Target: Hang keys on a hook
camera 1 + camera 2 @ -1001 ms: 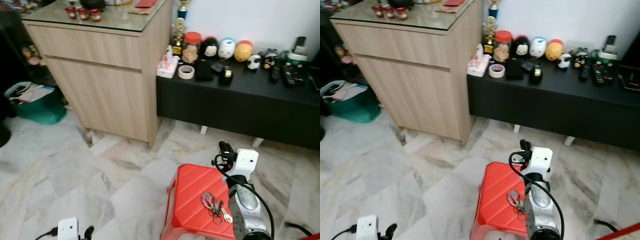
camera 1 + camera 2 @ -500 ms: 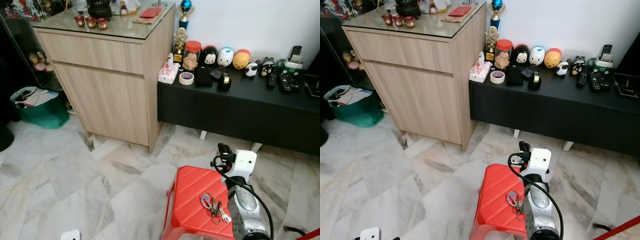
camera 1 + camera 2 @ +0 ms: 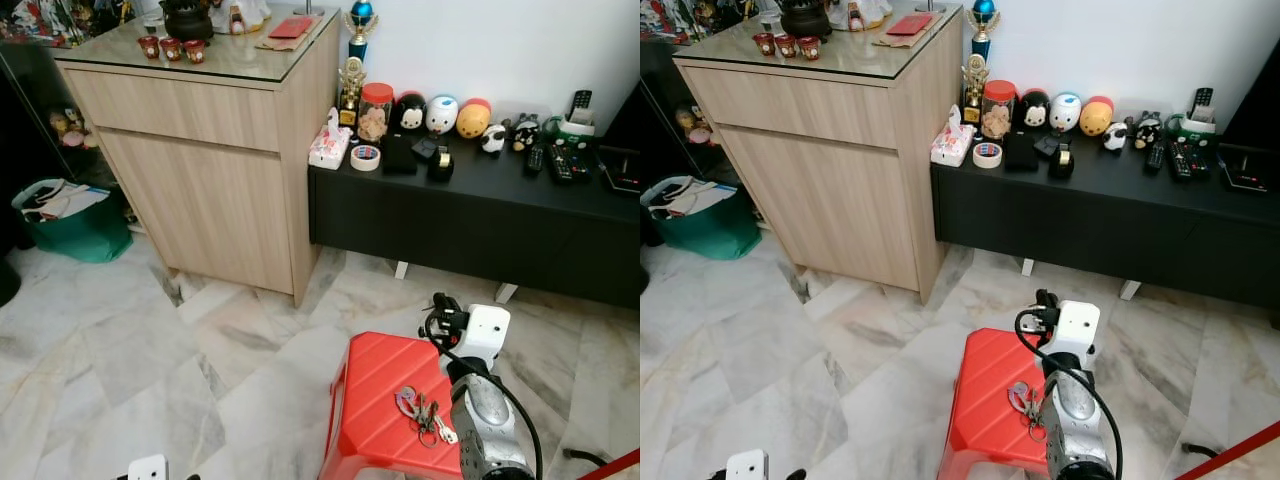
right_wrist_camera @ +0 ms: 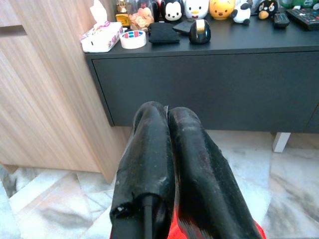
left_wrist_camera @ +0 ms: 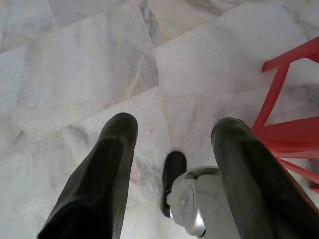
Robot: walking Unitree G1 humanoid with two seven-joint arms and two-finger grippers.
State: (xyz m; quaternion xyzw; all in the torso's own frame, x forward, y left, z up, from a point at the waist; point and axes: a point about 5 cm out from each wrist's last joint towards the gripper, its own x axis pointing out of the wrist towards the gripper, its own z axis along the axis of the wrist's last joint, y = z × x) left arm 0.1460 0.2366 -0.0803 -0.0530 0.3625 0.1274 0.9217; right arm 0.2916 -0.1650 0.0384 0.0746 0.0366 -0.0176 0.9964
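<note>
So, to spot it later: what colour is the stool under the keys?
Red stool, clearest in left eye view.

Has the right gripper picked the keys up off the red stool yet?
No: the keys lie on the red stool, and the right gripper is shut on nothing.

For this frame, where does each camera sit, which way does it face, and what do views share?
Left eye view: on the head, looking forward and down at the keys on the red stool; the right arm rises beside them.
Right eye view: the stereo partner, same scene.
Left wrist view: along the left gripper, jaws apart, down at marble floor and stool legs.
Right wrist view: along the right gripper, jaws closed, toward the black cabinet.
Shared: the tape roll on the cabinet appears in eye and right wrist views.
</note>
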